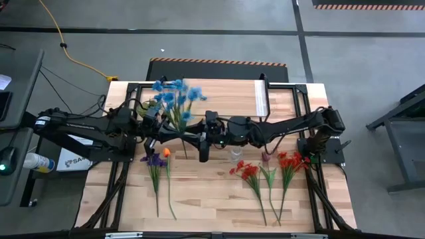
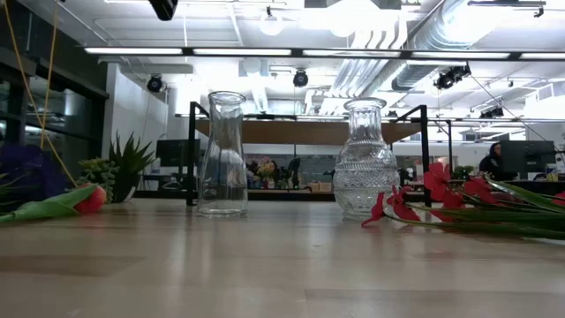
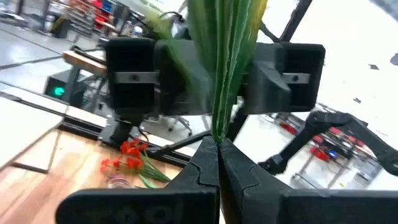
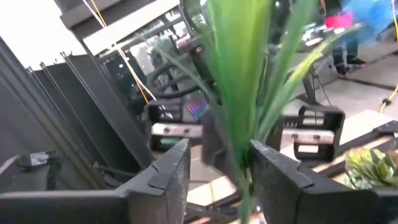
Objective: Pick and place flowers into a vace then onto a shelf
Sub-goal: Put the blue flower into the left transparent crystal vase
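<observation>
- Holding the blue flowers [image 1: 174,99] above the middle of the table [image 1: 219,199], my left gripper [image 3: 217,146] is pinched shut on the green stems just below the leaves.
- My right gripper [image 4: 217,168] sits at the same bunch from the other side; its fingers stand apart with the stems between them, and I cannot tell whether they touch.
- Seen from above, the bunch's long axis runs from my grippers toward the far edge of the table, blooms at the far end, fanned out and blurred.
- Stems are thin, flat, plastic-looking green blades; the fingers [image 3: 199,168] are dark, matte and angular.
- Two clear glass vases stand on the table: a smooth, slim one [image 2: 222,155] and a rounder one with cut ribbing [image 2: 365,159], both upright and empty.
- Red flowers [image 1: 249,172] lie flat on the near right part of the table, stems pointing toward the near edge; a purple flower [image 1: 155,160] and an orange one [image 1: 166,153] lie the same way on the near left.
- The shelf [image 1: 226,96] with its pale plank top stands at the far side of the table, partly hidden by the blooms and both arms.
- A small spiky green plant [image 2: 124,168] shows at the left of the low view.
- From table height, a dark gripper tip shows at the top edge, but the blue bunch is not visible.
</observation>
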{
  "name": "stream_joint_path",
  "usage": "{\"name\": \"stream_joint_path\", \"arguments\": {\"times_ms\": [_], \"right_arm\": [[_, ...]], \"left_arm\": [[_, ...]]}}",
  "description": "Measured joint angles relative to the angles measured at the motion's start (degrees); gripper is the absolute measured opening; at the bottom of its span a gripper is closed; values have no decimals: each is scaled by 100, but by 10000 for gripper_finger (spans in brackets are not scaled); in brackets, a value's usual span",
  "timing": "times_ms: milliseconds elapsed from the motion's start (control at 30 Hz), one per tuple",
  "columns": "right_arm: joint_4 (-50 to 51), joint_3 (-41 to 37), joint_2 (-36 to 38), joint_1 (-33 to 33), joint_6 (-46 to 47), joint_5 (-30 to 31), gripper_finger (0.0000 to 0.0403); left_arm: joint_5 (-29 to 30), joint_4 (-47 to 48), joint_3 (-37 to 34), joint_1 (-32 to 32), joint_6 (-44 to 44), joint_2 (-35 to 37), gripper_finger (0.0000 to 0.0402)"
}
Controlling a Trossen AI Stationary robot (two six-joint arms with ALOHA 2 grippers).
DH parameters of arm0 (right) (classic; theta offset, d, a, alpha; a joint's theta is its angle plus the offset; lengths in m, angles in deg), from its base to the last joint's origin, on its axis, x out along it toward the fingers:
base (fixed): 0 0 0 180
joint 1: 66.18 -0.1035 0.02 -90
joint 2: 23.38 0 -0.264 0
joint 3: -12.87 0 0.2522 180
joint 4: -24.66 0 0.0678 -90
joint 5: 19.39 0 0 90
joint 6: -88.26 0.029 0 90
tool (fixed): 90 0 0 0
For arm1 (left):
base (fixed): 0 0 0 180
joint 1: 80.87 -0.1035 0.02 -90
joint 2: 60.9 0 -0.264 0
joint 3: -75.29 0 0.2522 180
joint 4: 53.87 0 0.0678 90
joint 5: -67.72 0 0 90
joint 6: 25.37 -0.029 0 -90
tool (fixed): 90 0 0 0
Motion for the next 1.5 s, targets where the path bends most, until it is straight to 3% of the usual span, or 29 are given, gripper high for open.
{"name": "stream_joint_path", "arguments": {"times_ms": [367,767,967,1233,1500], "right_arm": [[956,4,338,-30,88,-56,179],[2479,2,618,-41,498,-10,163],[3428,2,846,-39,646,309,152],[4468,2,1122,-37,555,879,145],[6195,-2,1387,-30,485,1648,141]], "left_arm": [[141,64,-2,-7,-2,14,27],[133,56,0,-1,-28,165,27],[94,-525,0,2,-150,366,27],[-596,-1398,2,3,-192,525,27],[-1833,-2148,4,4,-42,513,27]]}}
